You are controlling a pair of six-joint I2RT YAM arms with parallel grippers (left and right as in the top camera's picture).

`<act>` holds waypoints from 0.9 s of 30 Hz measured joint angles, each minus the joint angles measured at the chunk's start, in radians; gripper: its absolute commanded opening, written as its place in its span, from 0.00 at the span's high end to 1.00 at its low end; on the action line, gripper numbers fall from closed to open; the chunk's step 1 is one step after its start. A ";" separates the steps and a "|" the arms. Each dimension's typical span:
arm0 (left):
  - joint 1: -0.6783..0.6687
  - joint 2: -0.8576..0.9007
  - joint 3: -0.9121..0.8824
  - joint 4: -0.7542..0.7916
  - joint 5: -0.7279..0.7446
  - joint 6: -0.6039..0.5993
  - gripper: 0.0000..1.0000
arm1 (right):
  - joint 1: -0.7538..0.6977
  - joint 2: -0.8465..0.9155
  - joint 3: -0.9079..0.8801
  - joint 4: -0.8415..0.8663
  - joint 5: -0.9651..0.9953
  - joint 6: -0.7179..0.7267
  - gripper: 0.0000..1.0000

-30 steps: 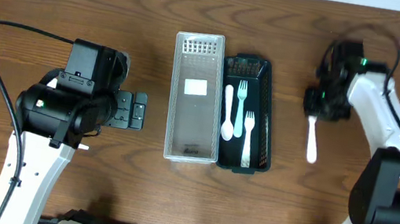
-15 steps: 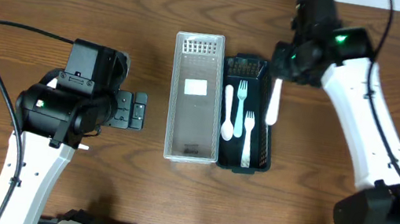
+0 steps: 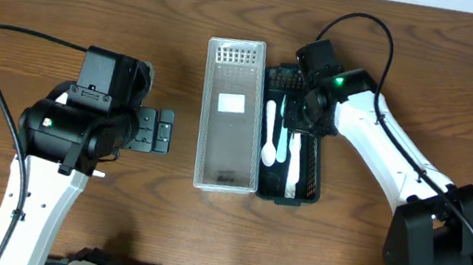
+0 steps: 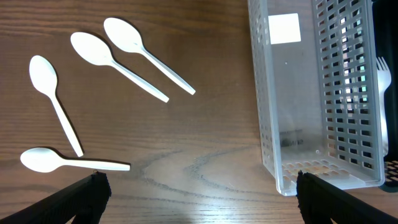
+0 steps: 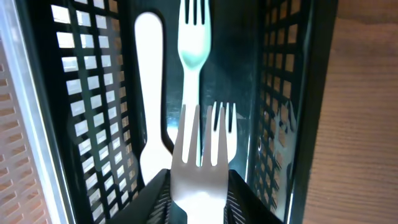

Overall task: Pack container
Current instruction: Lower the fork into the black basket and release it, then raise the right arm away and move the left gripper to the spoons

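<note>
A black slotted basket (image 3: 314,168) stands mid-table beside an empty clear basket (image 3: 205,118). The black basket holds a white spoon (image 3: 269,137) and forks (image 3: 292,169). My right gripper (image 3: 301,114) hovers over the black basket's far end, shut on a white fork (image 5: 200,168). The fork's tines point along the basket (image 5: 81,93), above a pale teal fork (image 5: 193,43) and a white utensil (image 5: 151,93). My left gripper (image 3: 161,131) is open and empty, left of the clear basket (image 4: 264,124). Several white spoons (image 4: 118,56) lie on the wood beneath it.
The loose spoons (image 4: 53,99) are hidden under the left arm in the overhead view. Bare wood lies between the open left fingers (image 4: 199,199). The black basket's edge (image 4: 390,168) shows behind the clear one.
My right arm has swung from the table's right side to over the black basket, carrying the white fork with it. The left arm has not moved.
</note>
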 measured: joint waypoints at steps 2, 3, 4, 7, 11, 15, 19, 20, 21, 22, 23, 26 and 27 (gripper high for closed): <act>0.000 0.000 0.000 0.000 0.000 0.000 0.02 | 0.000 0.000 0.000 0.010 0.000 -0.008 0.46; 0.000 0.000 0.000 0.000 0.000 0.000 0.02 | 0.000 0.000 0.000 0.013 0.001 -0.012 0.39; 0.000 0.000 0.000 0.000 0.000 0.000 0.02 | 0.000 0.000 0.000 0.018 0.000 -0.023 0.34; 0.000 0.000 0.000 0.000 0.000 0.000 0.02 | 0.000 0.000 0.004 0.021 0.000 -0.056 0.24; 0.000 0.000 0.000 0.000 0.000 0.000 0.02 | 0.000 0.000 0.072 -0.028 0.000 -0.109 0.20; 0.000 0.000 0.000 -0.008 0.000 0.000 0.02 | 0.000 0.000 0.265 -0.145 0.014 -0.173 0.01; 0.000 -0.009 0.005 -0.061 -0.010 -0.024 0.02 | -0.011 0.000 0.465 -0.261 0.071 -0.208 0.01; 0.000 -0.016 0.013 -0.084 -0.027 -0.047 0.02 | -0.022 -0.002 0.508 -0.287 0.080 -0.211 0.01; 0.000 -0.024 0.026 -0.104 -0.045 -0.068 0.02 | -0.038 -0.004 0.539 -0.305 0.089 -0.214 0.01; 0.000 -0.035 0.047 -0.126 -0.070 -0.093 0.02 | -0.063 -0.007 0.565 -0.323 0.095 -0.218 0.01; 0.000 -0.048 0.077 -0.148 -0.102 -0.123 0.02 | -0.094 -0.011 0.580 -0.337 0.100 -0.219 0.01; 0.019 -0.082 0.147 -0.165 -0.169 -0.174 0.02 | -0.211 -0.015 0.588 -0.378 0.115 -0.221 0.01; 0.034 -0.091 0.163 -0.164 -0.185 -0.186 0.02 | -0.243 -0.015 0.585 -0.383 0.119 -0.221 0.01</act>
